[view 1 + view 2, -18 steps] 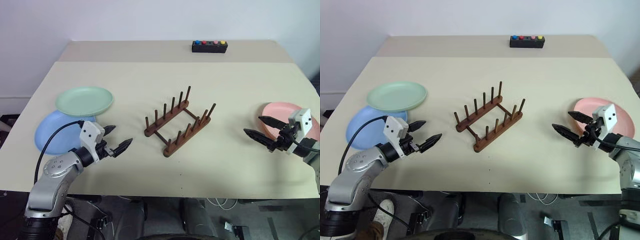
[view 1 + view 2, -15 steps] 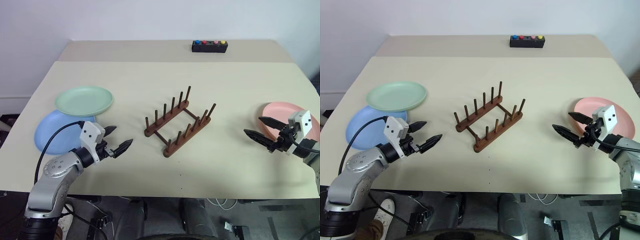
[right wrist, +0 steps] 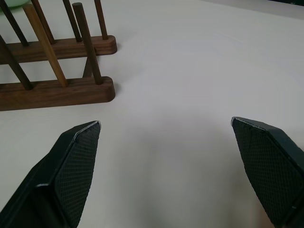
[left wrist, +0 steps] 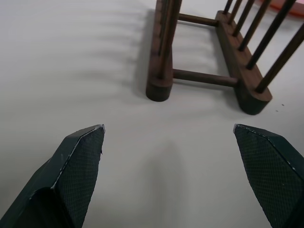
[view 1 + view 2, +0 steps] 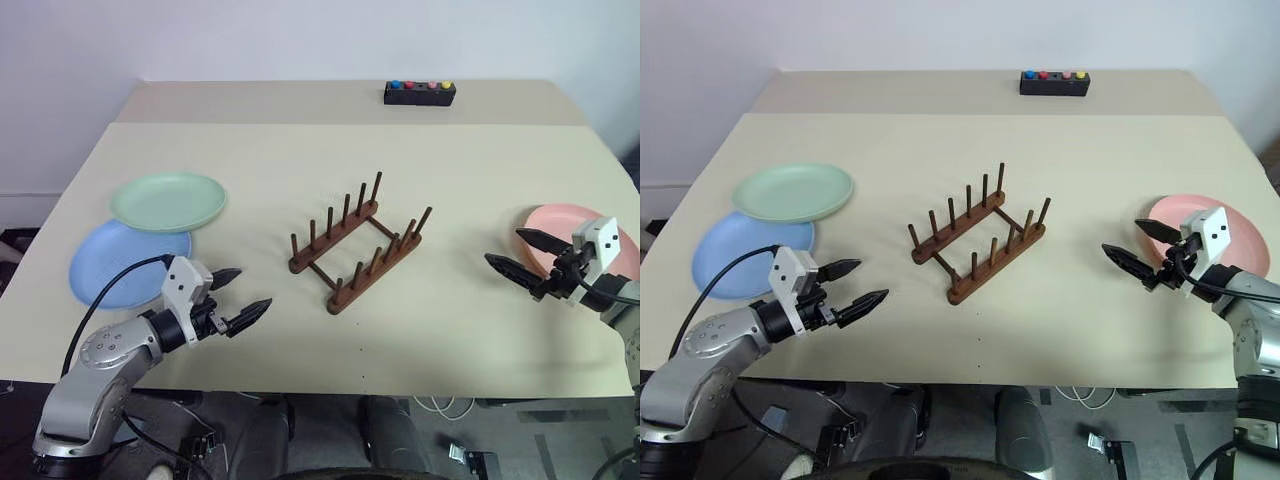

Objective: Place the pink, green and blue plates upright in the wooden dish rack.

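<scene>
The wooden dish rack (image 5: 357,246) is standing mid-surface (image 5: 300,150); two plates (image 5: 168,201) are overlapping on my left, one plate (image 5: 560,232) lying right.

L pincer (image 5: 236,297) lower, nearer table edge.

The right pincer (image 3: 166,175) stands wide open with nothing between its two black textured fingers (image 3: 71,166), above the pale beige desk (image 3: 190,71). Ahead of it, toward one side, stands the dark brown wooden dish rack (image 3: 57,90) with upright pegs.

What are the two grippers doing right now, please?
Left gripper: open, holding nothing.
Right gripper: open, holding nothing.
</scene>
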